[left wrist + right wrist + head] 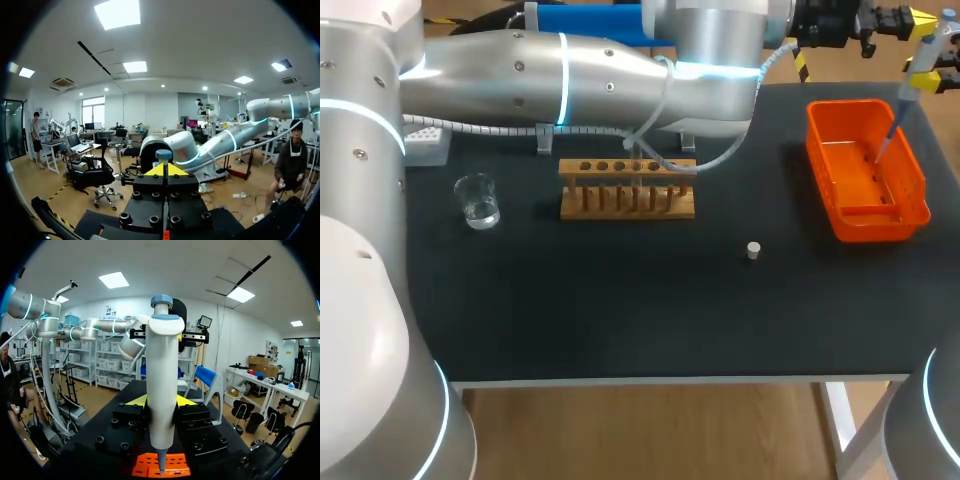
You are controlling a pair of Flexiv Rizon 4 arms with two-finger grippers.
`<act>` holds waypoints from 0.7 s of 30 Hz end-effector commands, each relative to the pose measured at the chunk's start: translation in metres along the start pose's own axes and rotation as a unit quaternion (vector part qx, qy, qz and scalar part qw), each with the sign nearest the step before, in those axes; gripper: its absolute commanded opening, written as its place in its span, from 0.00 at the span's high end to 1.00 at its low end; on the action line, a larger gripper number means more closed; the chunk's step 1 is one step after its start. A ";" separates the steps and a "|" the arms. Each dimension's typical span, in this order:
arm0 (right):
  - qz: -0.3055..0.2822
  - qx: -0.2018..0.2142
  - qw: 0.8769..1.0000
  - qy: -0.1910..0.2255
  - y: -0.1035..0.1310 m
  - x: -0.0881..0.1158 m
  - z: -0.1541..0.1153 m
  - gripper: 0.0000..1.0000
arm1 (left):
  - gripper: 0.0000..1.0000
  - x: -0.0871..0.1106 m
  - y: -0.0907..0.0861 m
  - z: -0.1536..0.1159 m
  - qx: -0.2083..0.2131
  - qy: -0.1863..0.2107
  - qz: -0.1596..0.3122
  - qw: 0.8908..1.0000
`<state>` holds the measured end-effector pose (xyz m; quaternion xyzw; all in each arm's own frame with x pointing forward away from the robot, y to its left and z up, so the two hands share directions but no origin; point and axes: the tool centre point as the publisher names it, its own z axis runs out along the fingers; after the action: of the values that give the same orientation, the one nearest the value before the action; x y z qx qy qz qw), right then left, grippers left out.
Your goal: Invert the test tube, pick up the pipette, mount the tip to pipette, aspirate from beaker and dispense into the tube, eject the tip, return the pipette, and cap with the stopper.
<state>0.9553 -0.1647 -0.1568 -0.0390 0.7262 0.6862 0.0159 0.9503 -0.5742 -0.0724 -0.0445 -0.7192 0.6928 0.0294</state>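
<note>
Black bench seen from the head view, items noted in order from the robot's left.

A clear glass beaker holding a little clear liquid stands upright near the left end. A wooden test tube rack sits at mid-bench towards the far edge. A tube may stand in it, but a cable crosses that spot and this cannot be confirmed. A small pale stopper lies alone on the bench between the rack and the orange bin, well apart from both. The bin sits at the right end.

Right tool: pinching the white pipette on its barrel, one yellow tip on either side, with the pipette upright. In the head view its narrow lower end hangs over the inside of the orange bin, above the floor of the bin.

Left tool: yellow tips pressed together with nothing between them. The left arm reaches across the far side of the bench, over the rack, to the far right corner. The blue-grey plunger knob of the pipette sits just ahead of the tips. Contact cannot be determined.
</note>
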 end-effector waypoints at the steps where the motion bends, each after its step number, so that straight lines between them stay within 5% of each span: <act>1: 0.000 0.001 1.000 0.001 0.006 0.000 0.000 1.00 | 1.00 -0.003 0.007 0.004 -0.002 0.004 -0.002 1.000; 21: 0.000 0.001 1.000 0.001 0.006 0.000 0.000 1.00 | 1.00 -0.004 0.017 0.006 0.001 0.011 -0.016 1.000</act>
<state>0.9551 -0.1652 -0.1586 -0.0389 0.7259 0.6865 0.0163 0.9512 -0.5767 -0.0812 -0.0392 -0.7195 0.6917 0.0473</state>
